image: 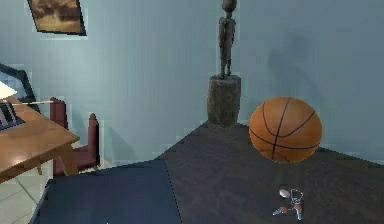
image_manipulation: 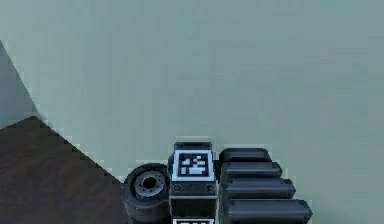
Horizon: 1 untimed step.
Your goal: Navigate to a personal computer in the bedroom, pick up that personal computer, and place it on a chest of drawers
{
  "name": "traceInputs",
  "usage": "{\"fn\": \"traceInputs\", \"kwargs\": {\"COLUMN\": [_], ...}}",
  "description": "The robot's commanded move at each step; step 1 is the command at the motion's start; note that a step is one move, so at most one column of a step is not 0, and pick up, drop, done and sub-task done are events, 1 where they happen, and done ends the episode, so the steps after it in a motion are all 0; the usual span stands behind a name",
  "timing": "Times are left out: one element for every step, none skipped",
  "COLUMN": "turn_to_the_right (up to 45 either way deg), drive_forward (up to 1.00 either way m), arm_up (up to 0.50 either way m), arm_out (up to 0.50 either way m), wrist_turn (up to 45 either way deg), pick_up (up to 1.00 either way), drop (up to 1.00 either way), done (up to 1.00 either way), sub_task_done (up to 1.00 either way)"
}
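Note:
A dark wood top [image: 230, 160] spreads across the forward view's lower right, and its corner shows again at the arm side view's lower left [image_manipulation: 40, 175]. At its near left edge lies a flat dark blue-grey slab [image: 110, 195]; I cannot tell whether it is the personal computer. The arm's end rises from the arm side view's bottom edge with a white marked square [image_manipulation: 195, 165]. Left of the square sits the gripper's [image_manipulation: 148, 188] dark round body. Its far end cannot be made out, so I cannot tell whether it holds anything.
On the dark top stand an orange basketball [image: 285, 128], a thin dark statue [image: 227, 45] on a stump-like base, and small keys [image: 288, 205]. A wooden desk [image: 30, 140] with a red chair [image: 88, 145] stands at the forward view's left. A picture [image: 55, 15] hangs on the pale blue wall.

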Motion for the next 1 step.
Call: {"fn": "traceInputs", "kwargs": {"turn_to_the_right": [0.0], "drive_forward": [0.00], "arm_up": [0.00], "arm_out": [0.00], "wrist_turn": [39.0], "pick_up": [0.00], "drop": [0.00], "done": [0.00], "sub_task_done": [0.00]}}
